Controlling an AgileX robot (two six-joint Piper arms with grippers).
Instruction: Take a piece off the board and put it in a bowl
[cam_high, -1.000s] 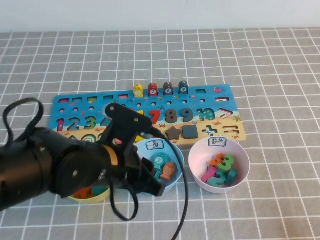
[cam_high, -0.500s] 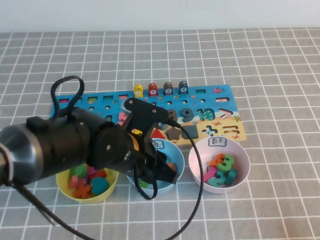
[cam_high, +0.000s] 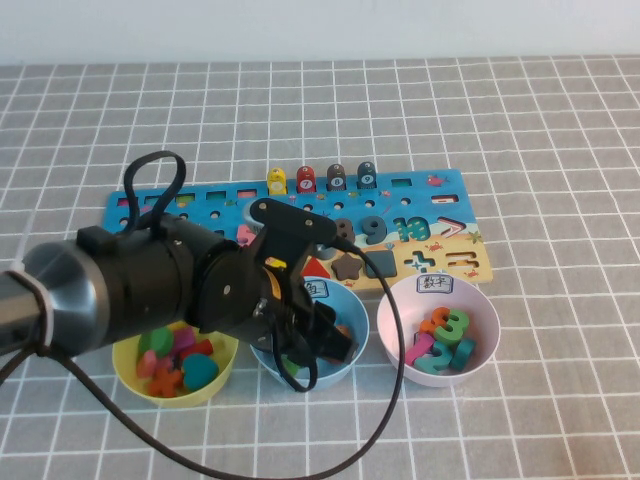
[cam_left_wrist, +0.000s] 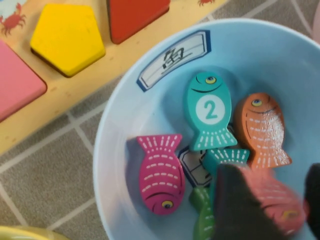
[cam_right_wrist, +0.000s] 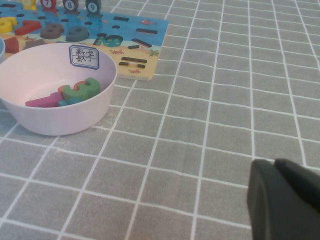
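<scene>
My left gripper (cam_high: 322, 345) hangs over the light blue bowl (cam_high: 357, 312), which stands in front of the long blue board (cam_high: 440, 215). In the left wrist view the left gripper (cam_left_wrist: 280, 210) is opening to let go of the pale pink fish piece (cam_left_wrist: 272, 192) just inside the bowl (cam_left_wrist: 120, 150). The piece's numbered spot is hidden. A teal fish marked 2 (cam_left_wrist: 209, 110), an orange fish (cam_left_wrist: 262, 130) and a magenta fish (cam_left_wrist: 160, 172) lie in the bowl. My right gripper (cam_right_wrist: 287, 172) is shut and empty over bare table, out of the high view.
A yellow bowl (cam_high: 125, 370) with coloured shapes stands left of the blue bowl. A pale pink bowl (cam_high: 395, 300) with numerals stands to its right and shows in the right wrist view (cam_right_wrist: 30, 65). Grey checked cloth covers the table.
My left arm has moved a little right and down over the blue bowl, carrying the pink piece. In the last half second it barely moved.
</scene>
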